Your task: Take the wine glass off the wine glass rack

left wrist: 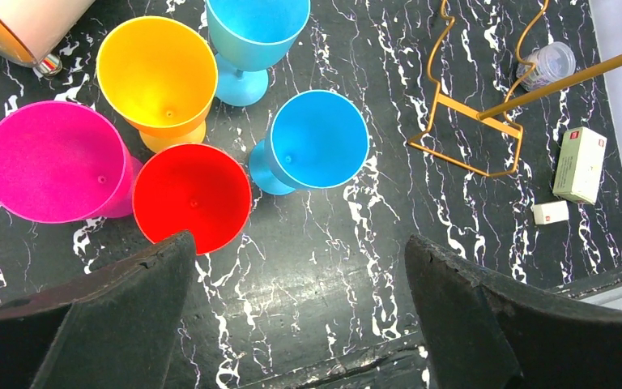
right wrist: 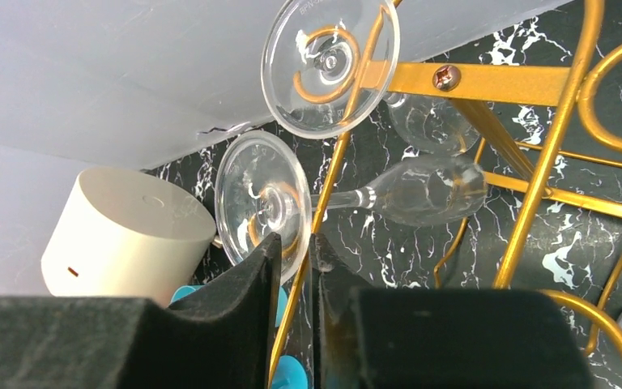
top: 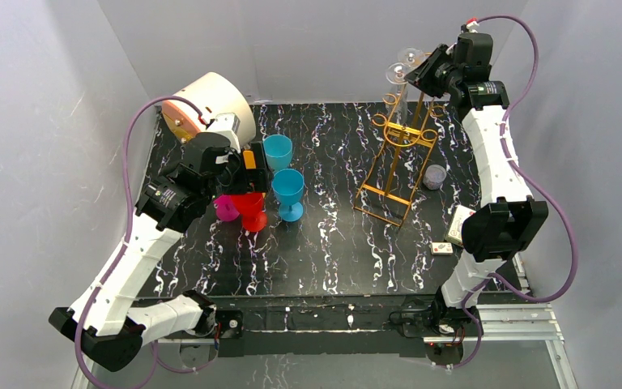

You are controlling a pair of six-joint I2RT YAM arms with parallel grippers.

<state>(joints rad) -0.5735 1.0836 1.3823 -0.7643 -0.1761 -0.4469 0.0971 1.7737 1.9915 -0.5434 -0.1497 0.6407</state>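
The gold wire wine glass rack stands at the right rear of the table; it also shows in the right wrist view and the left wrist view. A clear wine glass hangs upside down from the rack's top, its round foot towards me. My right gripper is slightly open at that foot's lower rim, high at the rack's top. A second clear glass hangs from the top hooks. My left gripper is open and empty above the table at the left.
Coloured goblets stand at the left: pink, red, orange, two blue. A cream cylinder stands at the back left. A small clear cup, a white box and a small white block lie right of the rack.
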